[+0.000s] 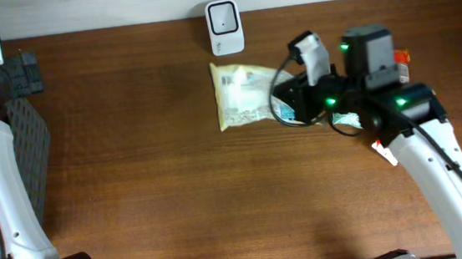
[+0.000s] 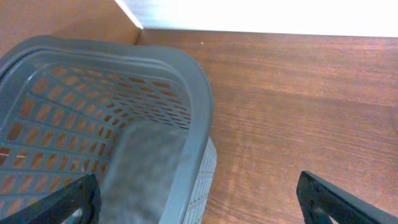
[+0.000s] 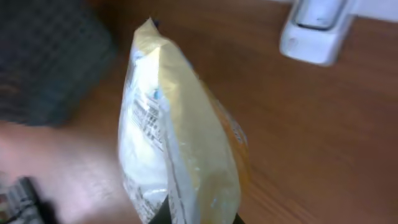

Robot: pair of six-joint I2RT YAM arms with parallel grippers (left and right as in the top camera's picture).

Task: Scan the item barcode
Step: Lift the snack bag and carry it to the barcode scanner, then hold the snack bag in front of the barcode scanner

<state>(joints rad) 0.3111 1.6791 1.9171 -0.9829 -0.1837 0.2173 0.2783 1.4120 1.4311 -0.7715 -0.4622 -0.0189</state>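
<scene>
— Where's the pouch (image 1: 243, 95)?
— Clamped in the right gripper (image 1: 281, 108), near the white scanner (image 1: 224, 27), at its six o'clock.
— And the left gripper (image 2: 199, 205)?
— Spread wide, holding nothing, over the gray basket (image 2: 194, 93).

Several packets (image 1: 241, 95), one scanner (image 1: 224, 25), one basket (image 2: 194, 78).

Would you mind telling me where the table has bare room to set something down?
The table is bare wood through its middle and front, between the grey basket and the right arm. The back is crowded: scanner, pouch and right gripper bunch together there.
</scene>
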